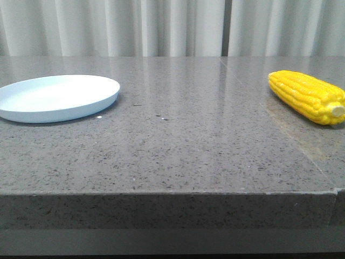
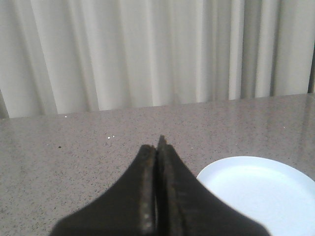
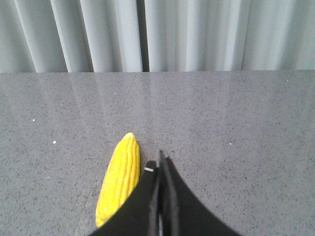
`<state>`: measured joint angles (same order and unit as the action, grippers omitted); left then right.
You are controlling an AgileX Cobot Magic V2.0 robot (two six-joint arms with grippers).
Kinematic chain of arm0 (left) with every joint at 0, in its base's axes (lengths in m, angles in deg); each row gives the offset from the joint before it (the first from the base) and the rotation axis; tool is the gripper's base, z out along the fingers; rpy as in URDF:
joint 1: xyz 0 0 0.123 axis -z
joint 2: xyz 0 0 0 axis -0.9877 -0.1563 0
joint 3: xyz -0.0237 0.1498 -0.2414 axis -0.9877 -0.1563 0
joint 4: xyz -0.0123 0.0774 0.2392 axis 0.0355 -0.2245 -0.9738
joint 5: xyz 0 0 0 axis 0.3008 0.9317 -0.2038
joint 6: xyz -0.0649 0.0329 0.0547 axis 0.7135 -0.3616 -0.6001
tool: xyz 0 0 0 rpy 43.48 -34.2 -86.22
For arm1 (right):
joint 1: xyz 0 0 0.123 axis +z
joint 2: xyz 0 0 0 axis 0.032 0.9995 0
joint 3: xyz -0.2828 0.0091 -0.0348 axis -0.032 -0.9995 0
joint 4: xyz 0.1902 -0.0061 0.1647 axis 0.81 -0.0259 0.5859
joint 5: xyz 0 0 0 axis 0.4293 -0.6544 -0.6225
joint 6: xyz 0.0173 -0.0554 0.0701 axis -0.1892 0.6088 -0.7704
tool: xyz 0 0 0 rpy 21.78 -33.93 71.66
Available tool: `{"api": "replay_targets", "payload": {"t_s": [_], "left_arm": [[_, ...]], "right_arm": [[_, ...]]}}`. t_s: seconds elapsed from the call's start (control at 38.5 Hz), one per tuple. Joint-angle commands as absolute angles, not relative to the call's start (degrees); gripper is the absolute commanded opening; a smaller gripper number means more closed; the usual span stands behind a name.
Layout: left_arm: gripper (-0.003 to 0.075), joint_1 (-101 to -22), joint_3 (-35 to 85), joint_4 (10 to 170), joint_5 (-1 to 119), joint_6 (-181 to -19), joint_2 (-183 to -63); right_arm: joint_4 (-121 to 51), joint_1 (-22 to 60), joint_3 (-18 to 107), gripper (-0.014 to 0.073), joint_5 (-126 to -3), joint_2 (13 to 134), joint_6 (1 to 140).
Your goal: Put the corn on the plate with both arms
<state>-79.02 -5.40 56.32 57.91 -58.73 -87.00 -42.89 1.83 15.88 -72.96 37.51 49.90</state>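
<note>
Corn, handling: the corn [image 1: 308, 96] is judged rigid and light, likely a plastic replica given its uniform gloss; the kernel rows should give the pads some bite, but the rounded, tapering body could roll or squirt out of a pinch.
Corn, grasp point: take it across the thick middle, jaws square to its long axis; avoid the tapered tip and the pale stub end.
Corn, appearance: bright yellow, husked, straight rows of kernels, pale stub facing the table's near edge in the front view.
Corn, location: flat on the grey speckled table [image 1: 178, 151], ahead of and well below the right gripper [image 3: 161, 169], on the side nearer the left arm.
Right gripper, state: fingers pressed together, holding nothing, apart from the corn.
Left gripper, state: left gripper [image 2: 158, 147] likewise closed tight and empty.
Plate, location: the plate [image 2: 256, 189] sits near the left gripper, ahead and toward the right-arm side, well apart from the corn.
Plate, appearance: round, shallow, pale blue-white, low raised rim, nothing on it.
Task progress: judged not begun; the right gripper must open before any pickup.
Risk: the cob rolling on the smooth stone if nudged.
</note>
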Motion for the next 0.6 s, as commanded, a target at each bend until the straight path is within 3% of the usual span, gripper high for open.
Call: {"api": "replay_targets", "payload": {"t_s": [0.0,0.1,0.21,0.31,0.42,0.52,0.57], "left_arm": [[-0.0019,-78.9,-3.2,56.1,53.3,-58.6,-88.0],[0.0008,-78.9,-3.2,56.1,53.3,-58.6,-88.0],[0.0143,-78.9,-3.2,56.1,53.4,-58.6,-88.0],[0.0384,-78.9,-3.2,56.1,53.4,-58.6,-88.0],[0.0601,-78.9,-3.2,56.1,53.4,-58.6,-88.0],[0.0646,-78.9,-3.2,56.1,53.4,-58.6,-88.0],[0.0645,-78.9,-3.2,56.1,53.4,-58.6,-88.0]], "right_arm": [[-43.0,1.6,17.9,-0.0065,-66.2,38.5,50.1],[-43.0,1.6,17.9,-0.0025,-66.2,38.5,50.1],[-43.0,1.6,17.9,0.009,-66.7,38.5,50.1],[-43.0,1.6,17.9,0.0277,-67.2,38.5,50.1],[-43.0,1.6,17.9,0.0526,-67.4,38.5,50.1],[-43.0,1.6,17.9,0.0645,-67.4,38.5,50.1],[-43.0,1.6,17.9,0.0662,-67.4,38.5,50.1]]}}
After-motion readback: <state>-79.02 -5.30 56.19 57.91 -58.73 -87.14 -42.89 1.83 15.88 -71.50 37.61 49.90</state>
